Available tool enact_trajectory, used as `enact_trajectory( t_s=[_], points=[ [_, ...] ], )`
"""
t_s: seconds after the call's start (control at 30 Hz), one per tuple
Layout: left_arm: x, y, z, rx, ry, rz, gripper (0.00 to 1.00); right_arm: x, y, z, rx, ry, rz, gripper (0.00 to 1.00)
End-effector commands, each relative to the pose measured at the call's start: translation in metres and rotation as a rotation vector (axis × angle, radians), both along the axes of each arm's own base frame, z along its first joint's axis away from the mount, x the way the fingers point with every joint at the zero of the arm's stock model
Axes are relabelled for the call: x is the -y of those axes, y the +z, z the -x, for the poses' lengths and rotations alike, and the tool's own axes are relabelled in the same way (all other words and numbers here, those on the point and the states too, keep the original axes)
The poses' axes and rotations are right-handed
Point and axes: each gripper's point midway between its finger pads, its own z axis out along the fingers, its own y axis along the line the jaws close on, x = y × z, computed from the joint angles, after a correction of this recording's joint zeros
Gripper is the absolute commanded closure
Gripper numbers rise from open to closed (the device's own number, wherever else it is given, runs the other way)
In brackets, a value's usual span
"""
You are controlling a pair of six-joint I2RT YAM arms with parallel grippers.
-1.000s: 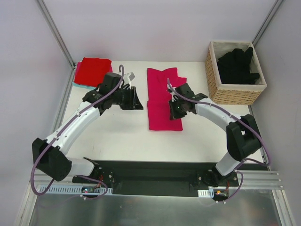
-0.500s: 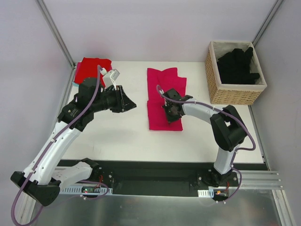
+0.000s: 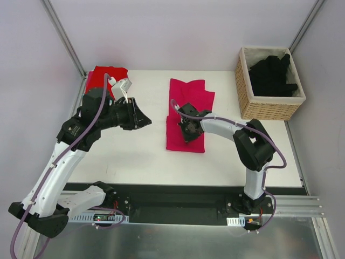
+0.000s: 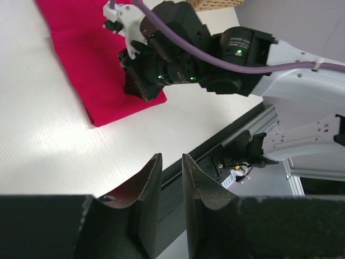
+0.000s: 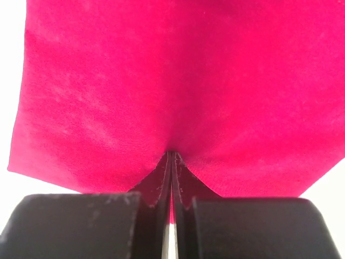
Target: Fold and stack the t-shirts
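A magenta-pink t-shirt (image 3: pixel 190 96) lies folded into a long strip in the middle of the table; it also shows in the left wrist view (image 4: pixel 81 59) and fills the right wrist view (image 5: pixel 172 70). My right gripper (image 3: pixel 186 129) rests on its lower half, shut, and the cloth puckers at the fingertips (image 5: pixel 171 154). My left gripper (image 3: pixel 144 123) hovers left of the shirt, its jaws a narrow gap apart with nothing between them (image 4: pixel 171 157). A folded red t-shirt (image 3: pixel 102 76) lies at the far left. Black t-shirts (image 3: pixel 272 75) fill the basket.
The wicker basket (image 3: pixel 269 108) stands at the back right corner. The left arm's wrist and wrist camera partly cover the red shirt. Bare white table (image 3: pixel 135 156) lies between the left gripper and the near edge, where the black base rail runs.
My right gripper has slid left along the magenta shirt, and the shirt's lower half has shifted left with it. The left arm has drawn back to the left.
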Motion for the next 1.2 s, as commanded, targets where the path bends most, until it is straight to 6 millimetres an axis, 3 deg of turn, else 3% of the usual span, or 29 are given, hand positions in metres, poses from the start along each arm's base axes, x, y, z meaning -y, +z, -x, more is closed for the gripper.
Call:
enact_trajectory(
  t_s=[0.0,0.13,0.37,0.57,0.77,1.17],
  points=[
    [-0.006,0.028,0.011,0.026,-0.009,0.013,0.79,0.000,-0.021,0.041,-0.149,-0.018,0.047,0.99],
    [-0.010,0.034,0.014,0.043,-0.006,0.000,0.78,0.005,-0.024,0.076,-0.233,-0.024,0.073,0.99],
    [-0.013,0.029,0.016,0.029,0.000,-0.019,0.78,0.007,-0.010,0.132,-0.280,0.033,0.117,0.99],
    [-0.014,0.036,0.017,0.038,0.011,-0.001,0.78,0.021,-0.002,0.158,-0.295,0.078,0.184,0.99],
    [-0.016,0.043,0.022,0.040,0.027,0.025,0.78,0.035,-0.003,0.160,-0.284,0.093,0.227,0.99],
    [-0.013,0.045,0.021,0.023,0.026,0.040,0.78,0.010,0.021,0.139,-0.197,0.095,0.148,0.99]
  ],
)
